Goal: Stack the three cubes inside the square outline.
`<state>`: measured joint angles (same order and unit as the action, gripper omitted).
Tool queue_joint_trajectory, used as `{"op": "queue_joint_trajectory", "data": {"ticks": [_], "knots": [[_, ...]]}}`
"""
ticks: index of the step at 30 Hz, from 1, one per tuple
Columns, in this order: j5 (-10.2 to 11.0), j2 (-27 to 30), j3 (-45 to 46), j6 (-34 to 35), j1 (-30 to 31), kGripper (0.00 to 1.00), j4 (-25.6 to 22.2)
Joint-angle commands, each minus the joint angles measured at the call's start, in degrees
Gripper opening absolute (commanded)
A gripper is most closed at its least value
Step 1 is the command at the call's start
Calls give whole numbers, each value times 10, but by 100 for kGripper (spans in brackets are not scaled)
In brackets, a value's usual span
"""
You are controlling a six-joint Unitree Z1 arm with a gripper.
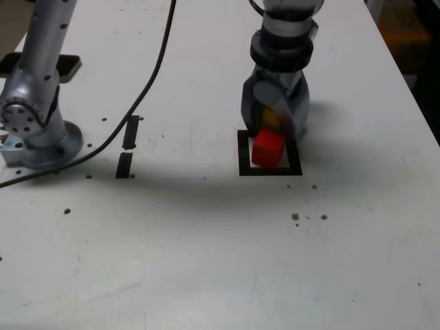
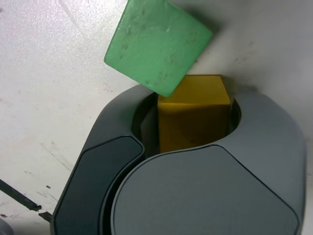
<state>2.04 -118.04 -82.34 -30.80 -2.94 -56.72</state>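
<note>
In the exterior view the red cube (image 1: 268,149) sits inside the black square outline (image 1: 269,172), towards its near side. My gripper (image 1: 272,122) hangs just behind and above it, shut on the yellow cube (image 1: 270,118), which shows between the grey jaws. The wrist view has the yellow cube (image 2: 194,117) seated in the gripper (image 2: 193,110). The green cube (image 2: 156,44) lies on the white table just beyond, turned at an angle, one corner overlapping the yellow cube. In the exterior view the gripper hides the green cube.
A second arm's silver base (image 1: 38,130) stands at the exterior view's left, with a black cable (image 1: 148,82) running across the table. Two short black strips (image 1: 129,132) lie between that base and the outline. Small dark specks (image 1: 295,216) dot the white table.
</note>
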Motion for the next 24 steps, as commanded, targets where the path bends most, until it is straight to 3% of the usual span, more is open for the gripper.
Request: {"op": "queue_joint_trajectory", "data": {"ticks": [1,14,24], "knots": [[2,17,-3,0,-1,26,1],[0,107,2,29,22,26,-17],[20,142,4,120,100,26,-64]]}}
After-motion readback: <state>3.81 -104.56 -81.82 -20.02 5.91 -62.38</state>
